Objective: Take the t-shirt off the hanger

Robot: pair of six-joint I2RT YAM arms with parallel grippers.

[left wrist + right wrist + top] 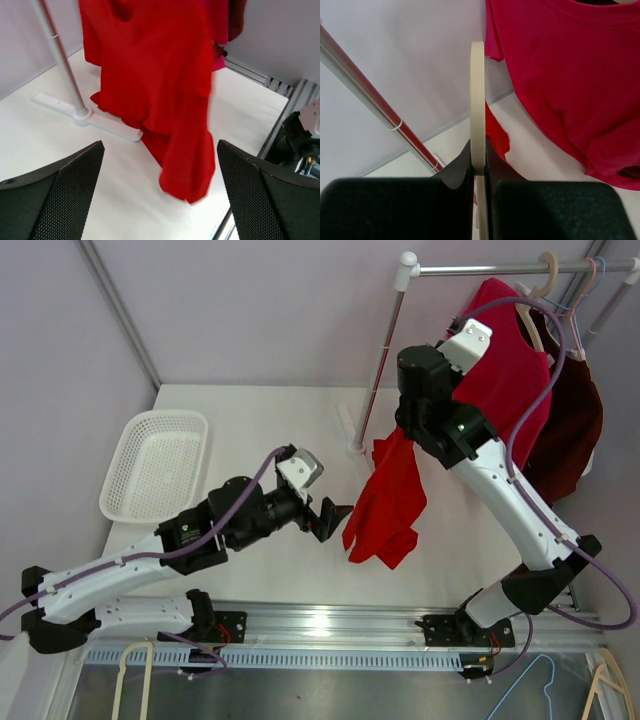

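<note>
The right tool (478,156) is pressed together on a thin cream hanger (477,90), which is gripped edge-on. The red t-shirt (385,502) is draped straight down from beneath that tool, its lower end well above the white counter (260,430) and in front of the foot of the clothes rail (87,116). How the cloth sits on the hanger cannot be told, as its upper end is hidden. The left tool (331,519) is held spread wide, level with the t-shirt's lower part and just beside it. The cloth is seen ahead of its fingers (60,195), apart from them.
</note>
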